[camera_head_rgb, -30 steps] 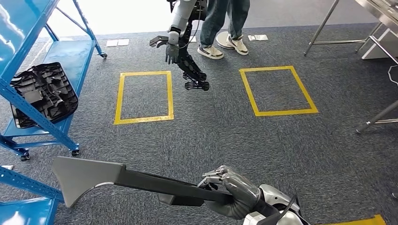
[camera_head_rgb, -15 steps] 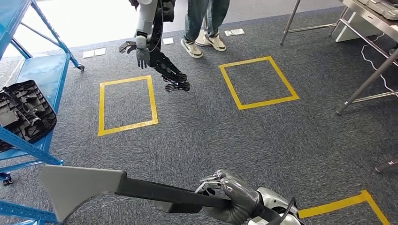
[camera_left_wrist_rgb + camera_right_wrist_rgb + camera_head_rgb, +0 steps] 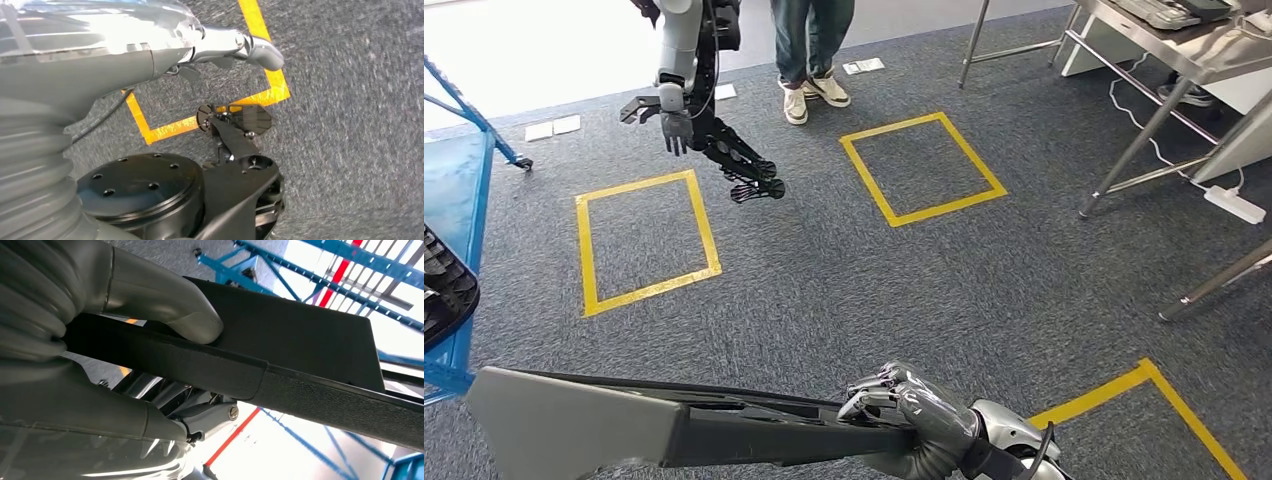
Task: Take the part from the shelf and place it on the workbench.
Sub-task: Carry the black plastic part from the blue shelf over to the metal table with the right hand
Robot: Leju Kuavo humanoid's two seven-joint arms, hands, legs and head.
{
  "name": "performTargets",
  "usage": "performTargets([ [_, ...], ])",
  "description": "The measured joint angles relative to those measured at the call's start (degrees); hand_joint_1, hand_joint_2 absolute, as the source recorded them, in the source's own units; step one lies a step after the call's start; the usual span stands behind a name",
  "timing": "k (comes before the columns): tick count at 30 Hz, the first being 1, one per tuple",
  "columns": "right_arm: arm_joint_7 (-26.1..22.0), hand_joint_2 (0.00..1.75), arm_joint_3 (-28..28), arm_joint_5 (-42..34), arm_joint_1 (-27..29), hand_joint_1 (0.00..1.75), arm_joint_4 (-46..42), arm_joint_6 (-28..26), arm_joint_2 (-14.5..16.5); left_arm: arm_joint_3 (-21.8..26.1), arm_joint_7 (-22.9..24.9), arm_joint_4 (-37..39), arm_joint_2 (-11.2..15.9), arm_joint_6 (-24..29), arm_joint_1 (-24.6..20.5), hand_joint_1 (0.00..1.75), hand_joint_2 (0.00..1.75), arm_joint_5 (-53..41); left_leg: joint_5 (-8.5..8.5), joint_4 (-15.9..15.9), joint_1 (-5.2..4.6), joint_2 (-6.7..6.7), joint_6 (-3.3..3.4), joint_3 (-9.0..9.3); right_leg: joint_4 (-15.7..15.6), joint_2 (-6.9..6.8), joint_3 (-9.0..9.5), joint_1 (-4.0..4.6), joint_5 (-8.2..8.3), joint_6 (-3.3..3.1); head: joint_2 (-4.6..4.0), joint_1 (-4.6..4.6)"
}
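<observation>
My right hand [image 3: 914, 420] grips a long part [image 3: 724, 432] low in the head view. The part has a black bar and a wide grey flared end [image 3: 564, 430] pointing to my left, and it lies roughly level above the carpet. In the right wrist view the grey thumb [image 3: 165, 300] presses on the black part [image 3: 290, 345]. The metal workbench [image 3: 1194, 45] stands at the far right, with steel legs and a keyboard on top. The blue shelf [image 3: 459, 190] is at the left edge. My left hand [image 3: 250, 47] hangs over the carpet, holding nothing.
Another humanoid robot [image 3: 686, 90] and a person's legs [image 3: 809, 50] stand ahead. Two yellow tape squares [image 3: 644, 240] [image 3: 919, 165] mark the carpet, with a third corner [image 3: 1144, 400] near my right. A black ribbed part [image 3: 444, 290] lies on the shelf. A power strip [image 3: 1234, 205] lies under the workbench.
The camera has turned right: the shelf, the squares and the other robot slide left, and more of the workbench comes in. My right hand keeps hold of the part.
</observation>
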Motion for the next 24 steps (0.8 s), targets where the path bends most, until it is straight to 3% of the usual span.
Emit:
performTargets([
  [1, 0.0, 1.75, 0.0, 0.1, 0.0, 1.75, 0.0, 0.0, 0.0, 0.0, 0.0, 0.0, 0.0, 0.0, 0.0, 0.00, 1.75, 0.0, -0.06, 0.0, -0.05, 0.80, 0.08, 0.01, 3.1, -0.21, -1.57, -0.01, -0.95, 0.04, 0.00, 0.00],
  [2, 0.0, 1.75, 0.0, 0.1, 0.0, 1.75, 0.0, 0.0, 0.0, 0.0, 0.0, 0.0, 0.0, 0.0, 0.0, 0.00, 1.75, 0.0, -0.13, 0.0, -0.08, 1.53, 0.13, 0.04, 4.4, -0.34, -2.31, -0.01, -0.90, 0.07, 0.00, 0.00],
  [3, 0.0, 1.75, 0.0, 0.2, 0.1, 1.75, 0.0, -0.2, -0.1, 0.0, 0.0, 0.0, 0.0, 0.0, 0.0, 0.00, 1.75, 0.0, -0.21, 0.0, -0.09, 2.19, 0.13, 0.11, 3.6, -0.51, -1.96, 0.00, 0.15, 0.07, 0.00, 0.00],
  [5, 0.0, 1.75, -0.1, 0.5, 0.1, 1.75, -0.3, -0.7, -0.1, 0.0, -0.1, 0.0, 0.0, 0.0, -0.1, 0.00, 1.75, -0.1, -0.46, 0.0, -0.13, 3.24, -0.03, 0.41, -3.3, -2.01, 1.49, 0.10, 3.99, -0.06, 0.00, 0.01],
  [7, -0.1, 1.75, -0.2, 1.0, 0.1, 1.75, -0.8, -1.5, -0.2, 0.0, -0.1, 0.0, 0.0, 0.0, -0.1, 0.00, 1.75, -0.1, -0.78, 0.1, -0.41, 4.09, -0.46, 0.67, -9.6, -4.10, 4.55, 0.57, 6.13, -0.40, 0.00, 0.00],
  [8, -0.1, 1.75, -0.3, 1.1, 0.1, 1.75, -1.1, -1.9, -0.2, 0.0, 0.0, 0.0, 0.0, 0.0, -0.1, 0.00, 1.75, -0.1, -0.91, 0.1, -0.55, 4.48, -0.70, 0.80, -10.8, -4.67, 5.07, 0.78, 6.27, -0.62, 0.00, -0.02],
  [11, -0.1, 1.75, -0.8, 1.5, 0.4, 1.75, -1.9, -2.5, -0.4, 0.0, 0.0, 0.0, 0.0, 0.0, -0.2, 0.00, 1.75, 0.0, -1.36, 0.0, -0.59, 5.23, -1.53, 1.39, -11.2, -3.45, 5.18, 0.81, 6.20, -1.38, 0.00, -0.07],
  [13, -0.1, 1.75, -1.2, 1.6, 0.5, 1.75, -2.6, -2.7, -0.6, 0.0, -0.1, 0.0, 0.0, 0.0, -0.3, 0.00, 1.75, 0.1, -3.20, 2.5, -0.41, 3.34, -1.96, 0.69, -11.5, -2.60, 5.53, 0.44, 6.32, -2.11, 0.00, -0.09],
  [15, -0.1, 1.75, -1.5, 1.6, 0.4, 1.75, -2.9, -2.7, -0.7, 0.0, -0.1, 0.0, 0.0, 0.0, -0.2, 0.00, 1.75, 0.1, -6.67, 9.6, -0.29, 0.96, -2.09, -2.43, -11.6, -1.68, 5.72, 0.30, 6.28, -2.60, 0.00, -0.12],
  [16, -0.1, 1.75, -1.6, 1.6, 0.4, 1.75, -3.0, -2.7, -0.8, 0.0, -0.1, 0.0, 0.0, 0.0, -0.1, 0.00, 1.75, 0.1, -8.07, 13.3, -0.26, 0.49, -2.15, -4.24, -11.5, -1.12, 5.77, 0.30, 6.26, -2.69, 0.00, -0.13],
  [17, -0.1, 1.75, -1.7, 1.6, 0.5, 1.75, -3.0, -2.7, -0.8, 0.0, -0.1, 0.0, 0.0, 0.0, 0.0, 0.00, 1.75, 0.1, -8.53, 15.7, -0.22, 0.31, -2.20, -5.52, -11.5, -0.49, 5.83, 0.29, 6.25, -2.70, 0.00, -0.13],
  [18, -0.1, 1.75, -1.8, 1.6, 0.6, 1.75, -3.1, -2.7, -0.9, 0.0, -0.1, 0.0, 0.0, 0.0, 0.0, 0.00, 1.75, 0.1, -7.82, 16.0, -0.15, 0.26, -2.23, -5.82, -11.5, 0.18, 5.89, 0.26, 6.22, -2.68, 0.00, -0.13],
  [20, -0.1, 1.75, -1.9, 1.6, 0.6, 1.75, -3.2, -2.7, -1.1, 0.0, -0.2, 0.0, 0.0, -0.1, 0.0, 0.00, 1.75, 0.2, -3.71, 10.1, 0.19, -0.55, -2.31, -3.51, -11.3, 1.51, 6.08, 0.07, 6.05, -2.42, 0.00, -0.11],
  [21, 0.0, 1.75, -2.0, 1.7, 0.6, 1.75, -3.3, -2.7, -1.2, 0.0, -0.2, 0.0, 0.0, -0.1, 0.0, 0.00, 1.75, 0.2, -1.98, 6.2, 0.47, -1.94, -2.40, -1.94, -11.0, 2.12, 6.05, 0.03, 5.88, -2.14, 0.00, -0.12],
  [23, 0.0, 1.75, -2.1, 1.9, 0.7, 1.75, -3.5, -2.7, -1.5, 0.0, -0.2, 0.0, 0.0, -0.1, 0.0, 0.00, 1.75, 0.2, -0.48, 1.6, 0.78, -4.27, -2.41, -0.14, -10.6, 3.24, 5.66, -0.04, 5.74, -1.39, 0.00, -0.08],
  [24, 0.0, 1.75, -2.1, 1.9, 0.8, 1.75, -3.6, -2.7, -1.7, 0.0, -0.2, 0.0, 0.0, -0.1, 0.1, 0.00, 1.75, 0.2, -0.70, 1.2, 0.69, -4.75, -2.22, -0.04, -10.6, 3.73, 5.43, -0.12, 5.84, -0.99, 0.00, -0.07],
])
